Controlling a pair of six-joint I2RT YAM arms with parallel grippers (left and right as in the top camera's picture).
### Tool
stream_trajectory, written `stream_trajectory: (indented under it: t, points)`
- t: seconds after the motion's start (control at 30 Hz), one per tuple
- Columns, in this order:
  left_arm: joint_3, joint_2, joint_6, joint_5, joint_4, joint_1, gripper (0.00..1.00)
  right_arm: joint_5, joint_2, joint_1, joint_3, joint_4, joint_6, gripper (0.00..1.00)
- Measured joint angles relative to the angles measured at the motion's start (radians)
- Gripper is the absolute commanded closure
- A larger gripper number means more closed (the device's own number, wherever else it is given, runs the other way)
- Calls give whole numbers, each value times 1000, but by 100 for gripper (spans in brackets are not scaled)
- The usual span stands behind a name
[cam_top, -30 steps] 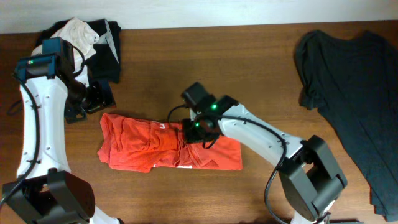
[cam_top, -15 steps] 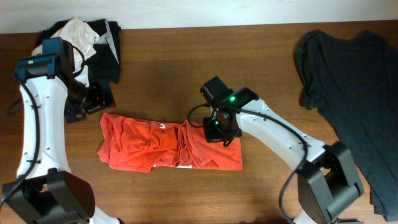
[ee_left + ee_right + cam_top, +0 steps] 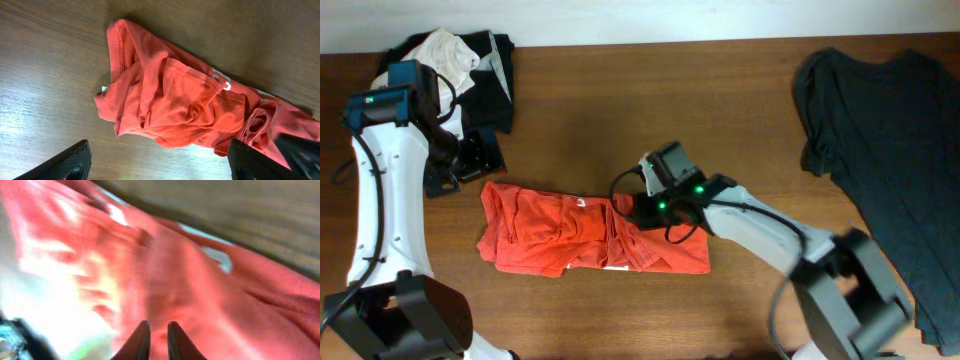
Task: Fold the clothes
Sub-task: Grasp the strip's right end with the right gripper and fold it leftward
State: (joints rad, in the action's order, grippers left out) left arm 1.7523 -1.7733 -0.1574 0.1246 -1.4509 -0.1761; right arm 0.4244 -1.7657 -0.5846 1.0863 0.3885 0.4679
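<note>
The clothes, a red-orange T-shirt, lie crumpled in a long strip on the wooden table, a bit of white print showing near the top edge. My right gripper is low over the shirt's middle. In the blurred right wrist view its fingertips stand almost together with a slim gap, red fabric behind them; whether cloth is pinched is unclear. My left gripper hovers just beyond the shirt's far left corner. In the left wrist view it is open wide above bare wood, and the shirt lies ahead of it.
A large dark grey T-shirt is spread over the right end of the table. A pile of white and black garments sits at the back left corner, just behind the left arm.
The right gripper went right along the shirt's upper edge, then came back left to its middle. The shirt's outline has barely altered. The left arm has held still.
</note>
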Motion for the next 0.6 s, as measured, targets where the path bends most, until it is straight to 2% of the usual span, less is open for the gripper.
stream_trajectory:
  t: [0.07, 0.13, 0.23, 0.3, 0.4, 0.47, 0.5, 0.53, 0.57, 0.6]
  points:
    - [0, 0, 0, 0, 0, 0, 13, 20, 89, 0, 10, 0, -2, 73]
    - [0, 0, 0, 0, 4, 0, 13, 24, 93, -3, 21, 12, -2, 73]
    - [0, 0, 0, 0, 8, 0, 13, 23, -2, -22, 21, 15, 5, 74]
    - [0, 0, 0, 0, 8, 0, 13, 23, -114, -42, 21, -31, 21, 81]
    - [0, 0, 0, 0, 8, 0, 13, 53, -182, -47, 30, -69, 34, 79]
    - [0, 0, 0, 0, 8, 0, 13, 55, -182, -44, 33, -61, 34, 72]
    - [0, 0, 0, 0, 8, 0, 13, 57, -172, -37, 46, -13, 32, 64]
    - [0, 0, 0, 0, 8, 0, 13, 53, -158, -29, 49, 19, 32, 52]
    - [0, 0, 0, 0, 8, 0, 13, 35, -114, 4, 62, 142, 31, 36]
    - [0, 0, 0, 0, 8, 0, 13, 30, -77, 31, 71, 193, 20, 23]
